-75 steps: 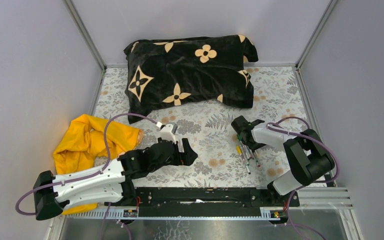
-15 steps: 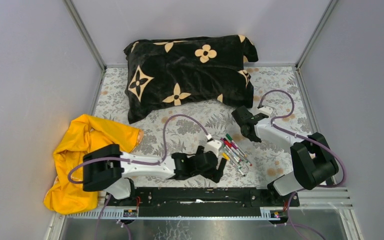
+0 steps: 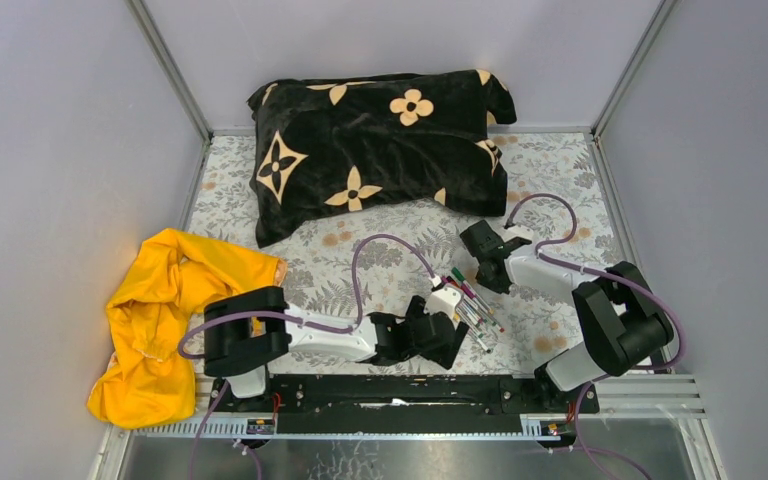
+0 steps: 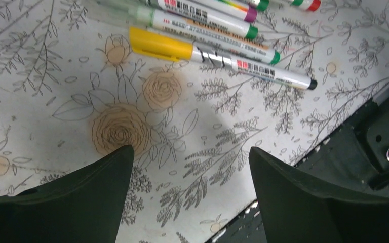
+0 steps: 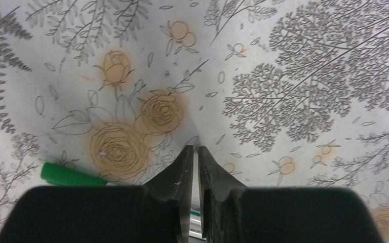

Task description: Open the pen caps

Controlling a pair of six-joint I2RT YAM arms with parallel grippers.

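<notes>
Your left claw point(image 4: 191, 152) is spread wide, with nothing between its fingers point(image 4: 81, 202); the flowered tablecloth point(image 4: 131, 126) and a bit of the dark table edge show in the gap. The pens point(image 3: 472, 305) lie in a loose bundle ahead of its fingertips, well apart from them and slanting across in front of the claw. The nearest one to the claw wears the yellow cap point(image 4: 154, 44), which is on its pen, ahead of your left-hand finger. That pen's whitish barrel runs off to the right and ends in a small black tip ahead of your right-hand finger. Further out from the claw, the next pens show green and magenta ends, but you cannot tell from here which of those are caps.

Your right claw point(image 5: 194, 152) has its fingers drawn almost together, with only a thin slit between them and nothing held. It points down at bare tablecloth. The green cap point(image 5: 71, 174) lies low and to the left of those fingers, near them but not touching, with its other end hidden behind the claw's body. From above, the right claw sits just beyond the far end of the bundle.

Beyond both claws lies a black pillow point(image 3: 380, 140). A yellow cloth point(image 3: 170, 300) is heaped well off to the left of the left claw.
</notes>
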